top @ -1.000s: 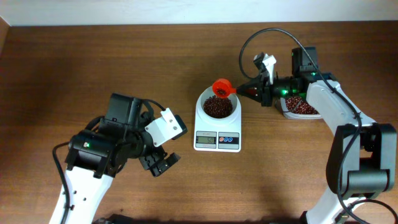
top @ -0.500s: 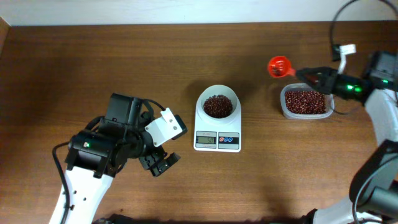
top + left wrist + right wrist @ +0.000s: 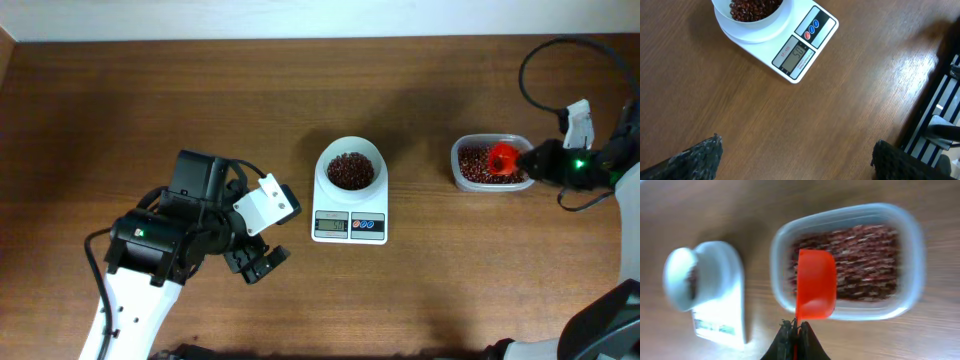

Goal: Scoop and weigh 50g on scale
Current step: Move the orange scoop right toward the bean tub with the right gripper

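The white scale [image 3: 350, 222] stands mid-table, its round bowl holding dark red-brown beans [image 3: 350, 170]. More beans [image 3: 865, 245] fill the clear tub [image 3: 460, 150] to the right. My right gripper [image 3: 535, 165] is shut on the handle of the orange-red scoop [image 3: 502, 158], which hangs over the tub's beans. The right wrist view shows the scoop [image 3: 815, 282] above the tub [image 3: 912, 225] and the gripper [image 3: 795, 325] pinching its handle. My left gripper [image 3: 258, 262] hovers open to the left of the scale. Its wrist view shows nothing between its fingers [image 3: 797, 141] and the scale [image 3: 800, 50] ahead.
Bare wooden table surrounds the scale. A cable [image 3: 535, 60] loops above the right arm. A dark striped structure [image 3: 940, 110] shows at the right edge of the left wrist view.
My right gripper has carried the scoop from over the scale's bowl rightward and brought it over the tub of beans. The left arm has not moved.
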